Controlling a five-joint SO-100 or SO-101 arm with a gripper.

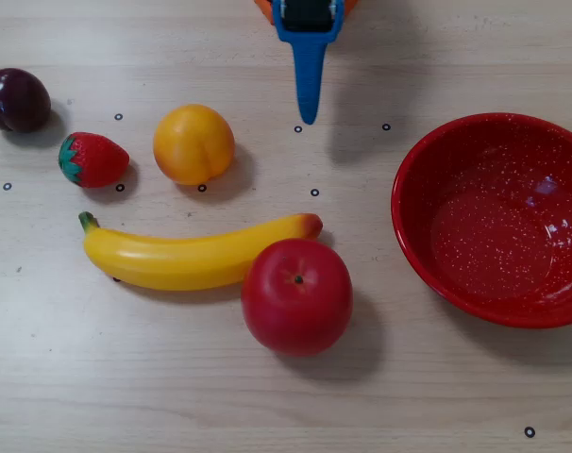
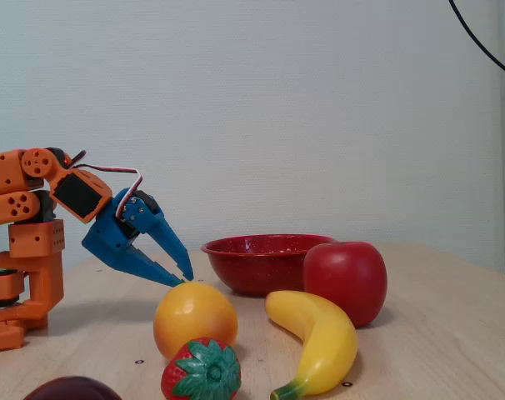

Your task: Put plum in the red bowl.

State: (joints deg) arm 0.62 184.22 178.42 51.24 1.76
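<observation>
The plum (image 1: pixel 16 99), smooth, round and dark maroon, sits at the overhead view's far left edge, beside a strawberry (image 1: pixel 92 159) and well apart from the glossy, white-speckled red bowl (image 1: pixel 428 151) at right. The blue gripper (image 2: pixel 187 278), jaws nearly shut and empty, slants down behind the orange (image 1: pixel 193 143) in the side view. Pale wood-grain table (image 1: pixel 286 406), plain white wall (image 2: pixel 319 108)
</observation>
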